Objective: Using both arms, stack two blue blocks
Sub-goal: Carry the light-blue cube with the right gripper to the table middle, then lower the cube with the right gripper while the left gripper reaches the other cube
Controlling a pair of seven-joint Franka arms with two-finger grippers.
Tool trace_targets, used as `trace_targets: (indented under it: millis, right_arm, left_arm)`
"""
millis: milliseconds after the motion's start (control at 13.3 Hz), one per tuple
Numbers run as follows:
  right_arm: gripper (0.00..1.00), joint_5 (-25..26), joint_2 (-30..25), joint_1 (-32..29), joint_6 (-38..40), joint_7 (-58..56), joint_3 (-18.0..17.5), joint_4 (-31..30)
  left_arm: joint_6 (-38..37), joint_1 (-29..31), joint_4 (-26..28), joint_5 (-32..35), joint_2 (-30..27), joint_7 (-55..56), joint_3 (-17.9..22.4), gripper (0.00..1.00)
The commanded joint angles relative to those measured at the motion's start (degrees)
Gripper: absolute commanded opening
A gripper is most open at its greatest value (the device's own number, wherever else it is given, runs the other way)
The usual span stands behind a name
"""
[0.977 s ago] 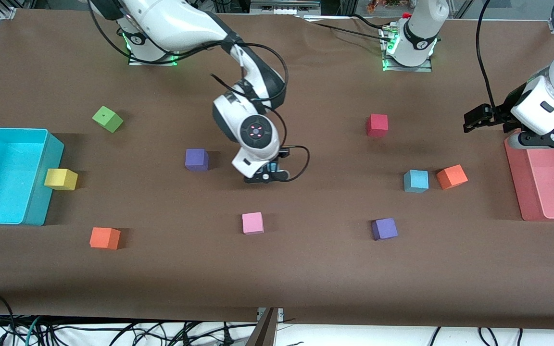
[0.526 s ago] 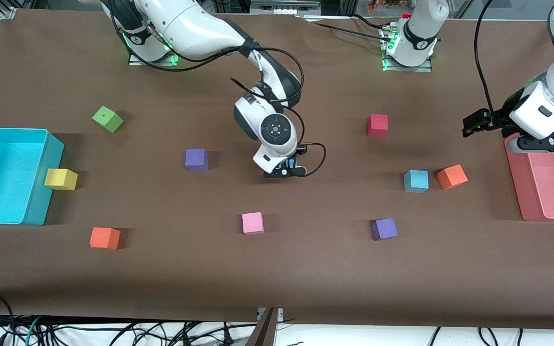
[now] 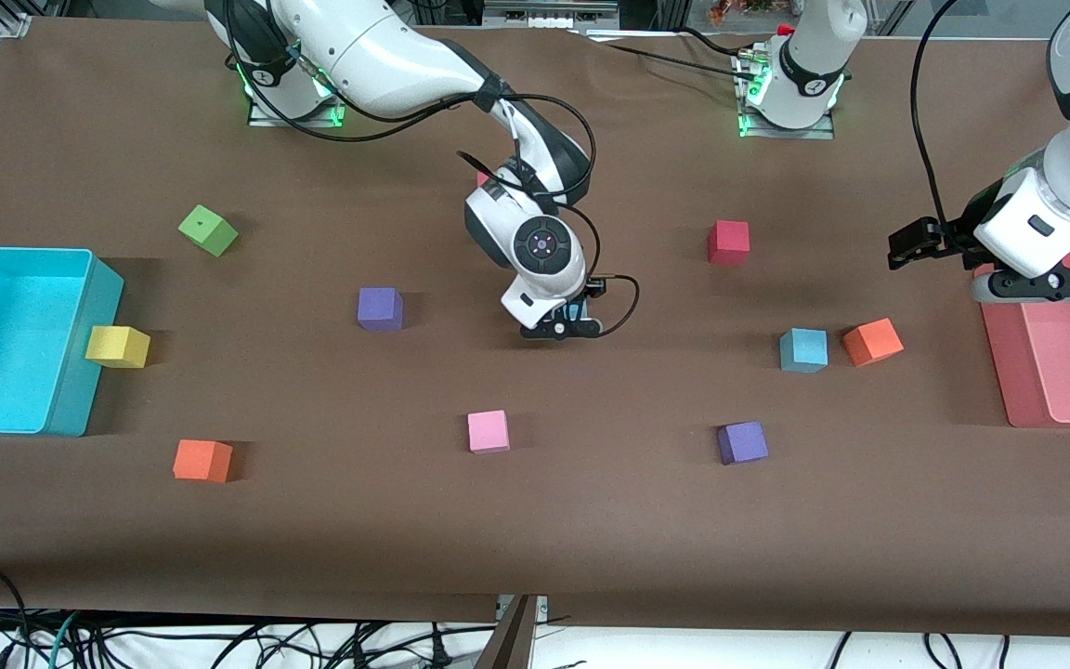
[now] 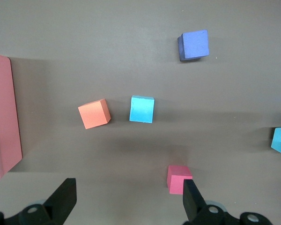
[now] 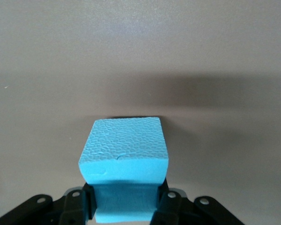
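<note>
Near the centre of the front view, the right arm reaches down from the upper left of the frame, elbow bent, its wrist pointing at the table. The right gripper (image 3: 561, 327) is clamped on a blue block (image 5: 125, 152) held above the brown table (image 3: 591, 520). The second blue block (image 3: 803, 349) sits at centre right, just beside an orange block (image 3: 872, 341). At the right edge, the left gripper (image 3: 911, 243) hangs with jaws spread wide, beside a pink tray (image 3: 1009, 372).
</note>
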State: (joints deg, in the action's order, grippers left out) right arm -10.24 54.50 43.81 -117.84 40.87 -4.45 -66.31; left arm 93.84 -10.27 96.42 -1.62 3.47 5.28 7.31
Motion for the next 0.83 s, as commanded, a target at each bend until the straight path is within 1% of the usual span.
trace_targets:
  millis: [0,150,225,301,376,752]
  right_arm:
    - [0.0,-0.74,1.75,0.04,-1.08,1.66,-0.91,2.23]
    - [0.0,-0.74,1.84,0.04,-1.43,1.67,-0.91,2.23]
    - [0.45,-0.65,2.02,0.13,-1.78,1.67,-1.0,2.23]
    - [0.98,-0.57,2.02,0.39,-2.22,1.67,-1.0,2.23]
    - [1.0,-0.65,1.93,0.74,-2.22,1.58,-0.91,2.23]
    - [1.0,-0.57,2.11,0.66,-3.89,1.05,-0.91,2.23]
  left_arm:
    - [0.81,0.25,0.7,0.22,-0.3,-0.8,-0.01,1.0]
    - [0.99,0.25,0.7,0.22,-0.13,-0.8,-0.01,1.0]
    - [1.34,0.25,0.7,0.22,-0.04,-0.8,-0.01,1.0]
    - [1.52,0.25,0.79,0.22,0.05,-0.8,-0.01,1.0]
    - [1.52,0.25,0.88,0.22,0.05,-0.8,-0.01,1.0]
    - [1.61,0.25,0.96,0.22,0.4,-0.8,0.78,1.0]
